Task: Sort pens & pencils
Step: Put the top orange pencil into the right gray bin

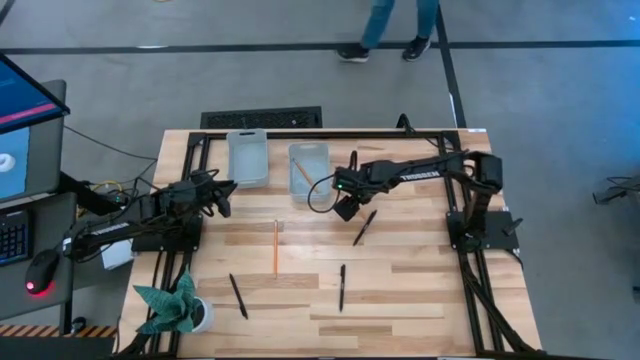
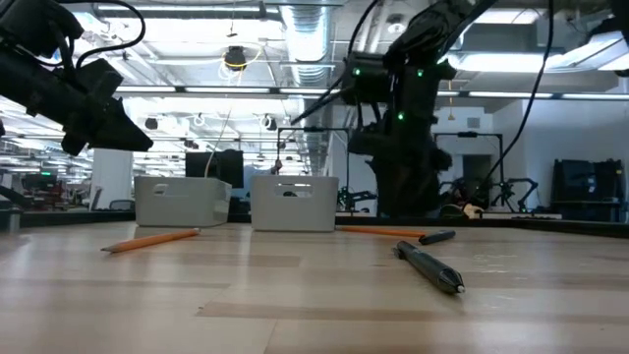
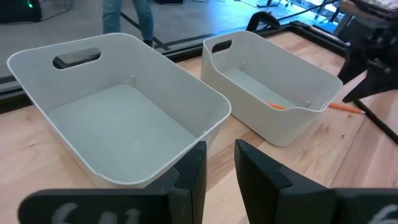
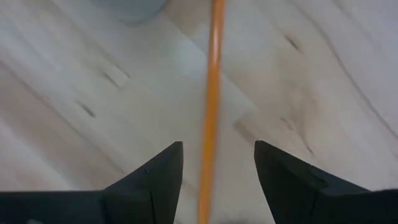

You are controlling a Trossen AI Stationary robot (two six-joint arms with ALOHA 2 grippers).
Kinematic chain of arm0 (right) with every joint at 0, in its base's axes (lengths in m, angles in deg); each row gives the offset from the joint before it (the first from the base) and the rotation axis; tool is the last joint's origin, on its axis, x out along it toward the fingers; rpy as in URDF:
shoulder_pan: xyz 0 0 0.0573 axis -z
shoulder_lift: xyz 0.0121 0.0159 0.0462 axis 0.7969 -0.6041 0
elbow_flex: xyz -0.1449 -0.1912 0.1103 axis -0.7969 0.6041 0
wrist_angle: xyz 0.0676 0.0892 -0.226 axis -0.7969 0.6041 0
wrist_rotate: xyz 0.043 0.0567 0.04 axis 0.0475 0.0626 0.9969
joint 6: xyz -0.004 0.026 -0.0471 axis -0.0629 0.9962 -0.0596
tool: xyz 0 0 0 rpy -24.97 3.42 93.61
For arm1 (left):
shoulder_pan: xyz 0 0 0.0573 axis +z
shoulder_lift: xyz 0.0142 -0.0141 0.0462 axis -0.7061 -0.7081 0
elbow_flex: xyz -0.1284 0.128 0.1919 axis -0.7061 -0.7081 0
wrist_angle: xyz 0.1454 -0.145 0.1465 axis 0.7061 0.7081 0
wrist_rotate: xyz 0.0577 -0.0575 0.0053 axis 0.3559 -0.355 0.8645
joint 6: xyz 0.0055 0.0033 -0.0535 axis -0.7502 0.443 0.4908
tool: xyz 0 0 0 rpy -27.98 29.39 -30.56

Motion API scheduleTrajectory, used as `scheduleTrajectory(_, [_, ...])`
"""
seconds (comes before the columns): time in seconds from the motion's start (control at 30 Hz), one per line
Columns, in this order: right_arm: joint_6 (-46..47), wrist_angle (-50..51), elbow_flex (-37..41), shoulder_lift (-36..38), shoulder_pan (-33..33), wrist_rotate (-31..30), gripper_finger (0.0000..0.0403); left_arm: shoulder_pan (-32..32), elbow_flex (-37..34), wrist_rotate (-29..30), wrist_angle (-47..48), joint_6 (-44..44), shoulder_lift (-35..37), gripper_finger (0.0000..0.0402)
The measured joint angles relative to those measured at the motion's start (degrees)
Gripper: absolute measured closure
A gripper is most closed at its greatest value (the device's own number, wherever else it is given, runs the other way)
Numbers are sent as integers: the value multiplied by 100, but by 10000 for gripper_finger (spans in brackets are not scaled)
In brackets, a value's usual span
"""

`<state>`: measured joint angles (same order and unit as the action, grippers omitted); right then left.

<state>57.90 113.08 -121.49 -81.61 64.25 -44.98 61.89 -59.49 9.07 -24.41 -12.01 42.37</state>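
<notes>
Your work surface is a pale wood table with a black frame, standing on a grey floor crossed by dark lines. A person's legs show at the far edge of the high view, a monitor and keyboard sit to the left, and a small green plant stands at the table's near left corner. The low view looks into a large room with ceiling pipes and lights.

Two grey bins stand side by side at the far side of the table. The left bin looks empty. The right bin has one pencil lying inside it.

Your right gripper hangs near the right bin with its fingers spread apart. A second pencil lies on the wood and runs straight through the gap between them; you cannot tell whether either finger touches it. Its near end is cut off at the frame edge.

A third pencil lies mid-table, well apart from both grippers. Three black pens lie on the table: one just beside the right gripper, one nearer the front, one near the plant.

Your left gripper waits just in front of the left bin, fingers narrowly parted with nothing between them.
</notes>
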Motion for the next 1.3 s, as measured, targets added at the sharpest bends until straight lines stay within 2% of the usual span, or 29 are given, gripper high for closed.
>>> scheduleTrajectory(0.17, [-45, -99, -4, -426, -47, 36, 185, -1, 0, -8, 0, 0, 0, 329])
scheduleTrajectory(0.4, [-157, -209, -24, -576, -44, 214, 201, -2, 0, -12, 2, 2, 2, 329])
scheduleTrajectory(0.83, [-198, -320, -22, -588, -32, 273, 323, -1, 0, -8, 2, 0, 1, 329])
scheduleTrajectory(0.97, [-198, -293, -17, -595, -34, 291, 350, -1, 0, -6, 2, 1, 2, 329])
scheduleTrajectory(1.1, [-198, -274, -17, -595, -34, 291, 359, -1, 0, -6, 2, 1, 1, 329])
scheduleTrajectory(1.3, [-196, -269, -15, -595, -34, 288, 350, -2, 0, -3, 2, 0, 2, 329])
